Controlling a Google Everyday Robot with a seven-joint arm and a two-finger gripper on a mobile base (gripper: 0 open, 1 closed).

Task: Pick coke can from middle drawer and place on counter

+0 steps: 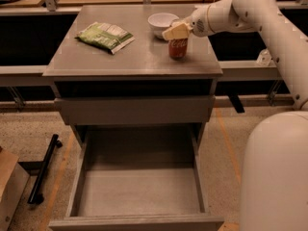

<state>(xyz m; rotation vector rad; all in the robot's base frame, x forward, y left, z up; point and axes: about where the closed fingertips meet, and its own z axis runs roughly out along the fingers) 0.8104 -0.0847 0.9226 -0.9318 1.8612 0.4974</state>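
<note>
The coke can (177,47) is red with white lettering. It stands upright on the counter (120,59) near the right front, just in front of the white bowl. My gripper (175,32) reaches in from the right. It sits over the can's top, opening, and hides the silver lid. The middle drawer (139,189) is pulled out low in front, its grey floor bare.
A white bowl (161,22) stands behind the can. A green snack bag (105,36) lies at the counter's left. My white arm and base (274,172) fill the right side. A black bar (43,170) and a cardboard box (8,189) lie on the floor at left.
</note>
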